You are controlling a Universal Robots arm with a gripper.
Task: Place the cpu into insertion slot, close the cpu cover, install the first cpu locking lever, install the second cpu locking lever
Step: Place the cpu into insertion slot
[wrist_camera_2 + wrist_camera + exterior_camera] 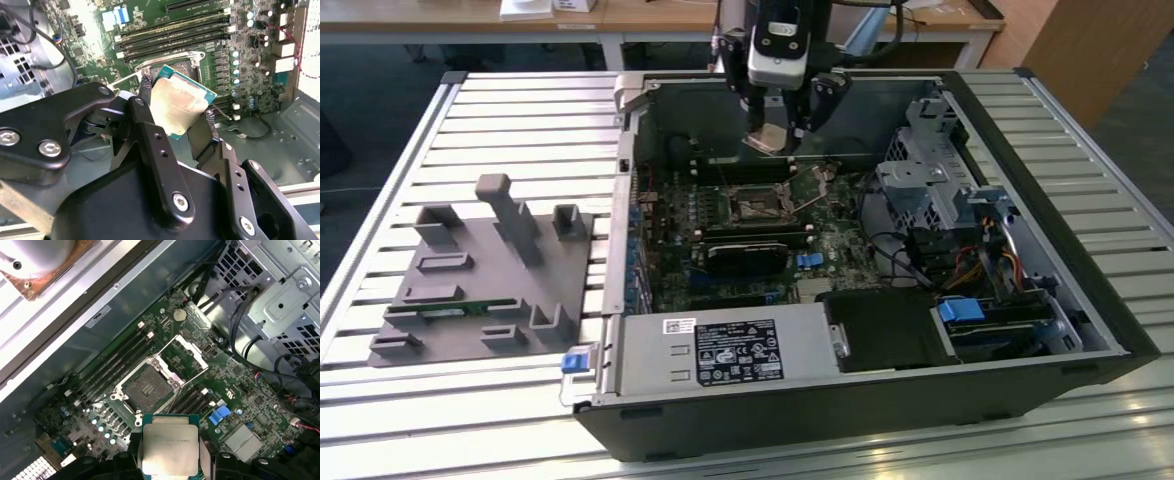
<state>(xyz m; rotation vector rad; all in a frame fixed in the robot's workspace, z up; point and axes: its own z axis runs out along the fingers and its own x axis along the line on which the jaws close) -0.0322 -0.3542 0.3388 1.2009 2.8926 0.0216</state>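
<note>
The end effector (774, 135) is clamped on the cpu (767, 142), its fingers (150, 130) pinching two opposite edges. It holds the chip in the air over the open computer case (1074, 230), nearer the counter's (520, 110) far edge than its near one. The insertion slot (147, 389) lies bare on the board below, with the cpu cover (184, 354) swung up beside it. The chief hazard, I judge, is tilt: in the exterior view the chip seems to hang at an angle, so one corner could touch first and bend the contacts (a costly slip). A wrong rotation would keep it from seating in the frame. The raised cover might also catch a finger, and a pinch on bare edges may let the chip slide
</note>
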